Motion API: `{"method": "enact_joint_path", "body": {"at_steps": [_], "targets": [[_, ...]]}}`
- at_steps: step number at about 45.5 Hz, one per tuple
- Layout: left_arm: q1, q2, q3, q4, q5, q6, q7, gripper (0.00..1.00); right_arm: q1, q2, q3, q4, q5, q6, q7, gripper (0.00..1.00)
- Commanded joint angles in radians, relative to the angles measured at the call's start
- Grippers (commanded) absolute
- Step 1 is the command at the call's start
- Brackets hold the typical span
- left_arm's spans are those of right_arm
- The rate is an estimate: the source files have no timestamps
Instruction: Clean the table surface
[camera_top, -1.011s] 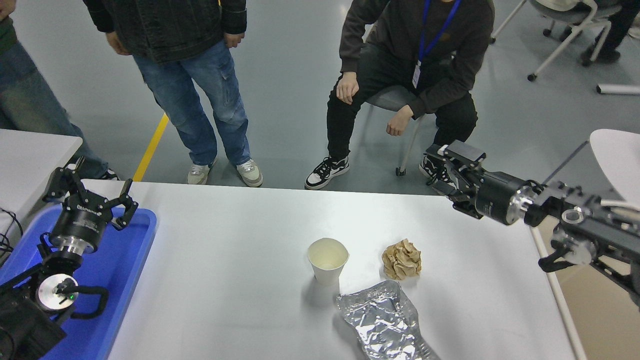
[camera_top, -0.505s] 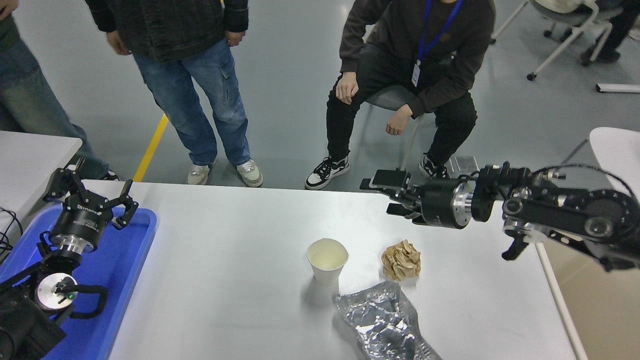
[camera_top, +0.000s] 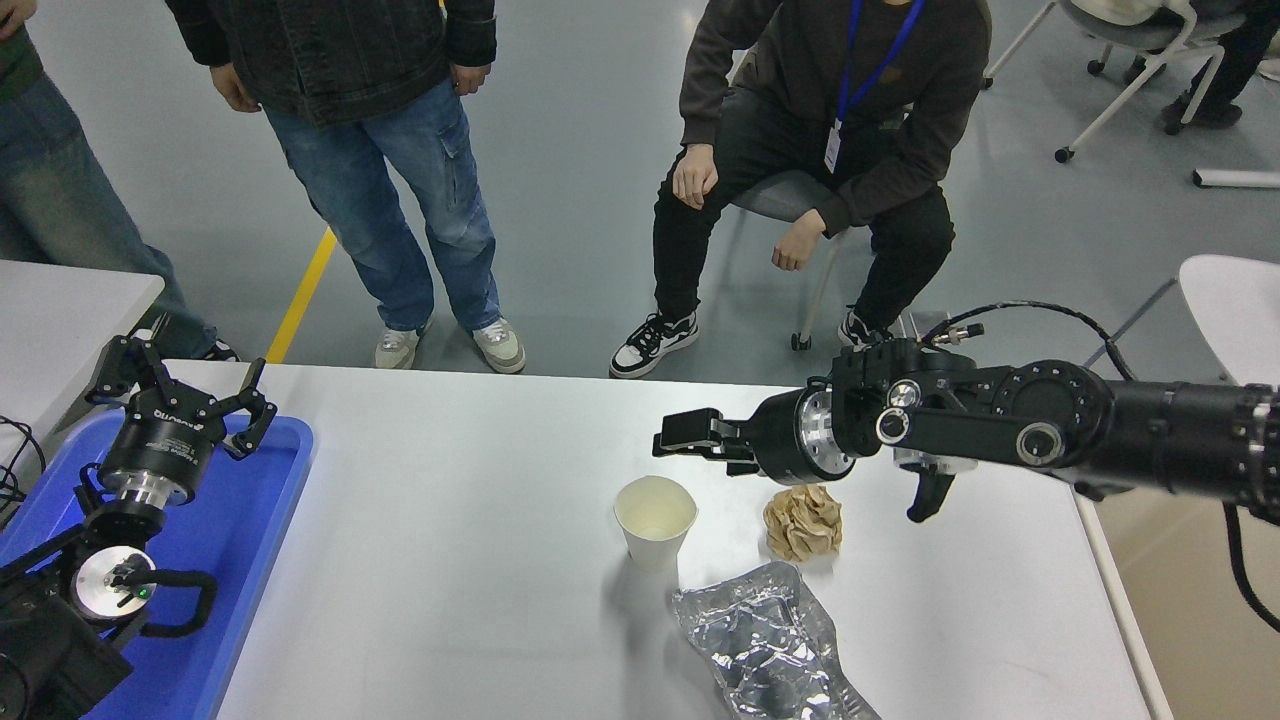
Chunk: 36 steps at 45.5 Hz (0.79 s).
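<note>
The white table surface (camera_top: 450, 500) carries a white paper cup (camera_top: 655, 520) standing upright, a crumpled brown paper ball (camera_top: 803, 520) to its right, and a crumpled sheet of silver foil (camera_top: 770, 645) near the front edge. My right gripper (camera_top: 700, 448) reaches in from the right and hovers just above and behind the cup's rim, fingers pointing left, open and holding nothing. My left gripper (camera_top: 180, 385) is parked at the lower left over the blue tray, open and empty.
A blue plastic tray (camera_top: 250, 520) lies at the table's left end. A smaller white table (camera_top: 60, 310) stands further left. One person sits (camera_top: 820, 150) and others stand (camera_top: 370, 150) beyond the far edge. A white chair (camera_top: 1235, 310) is at the right.
My right arm has swung left and forward from the far right corner over the table, ending above the cup and paper ball. The left arm and the objects have not moved.
</note>
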Motion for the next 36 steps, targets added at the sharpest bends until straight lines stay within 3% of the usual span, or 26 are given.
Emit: {"method": "enact_joint_path", "body": {"at_steps": [1,24,36], "targets": [[0.0,0.0,0.0,0.0,0.0,0.0,0.0,1.0,0.005,0.068,-0.017,-0.03,-0.003,0.001,-0.037,0.98],[0.0,0.0,0.0,0.0,0.0,0.0,0.0,1.0,-0.056,0.202,-0.079,-0.173,-0.075,-0.013,-0.036,0.97],[0.0,0.0,0.0,0.0,0.0,0.0,0.0,1.0,-0.094,0.213,-0.08,-0.201,-0.121,-0.041,-0.036,0.87]]}}
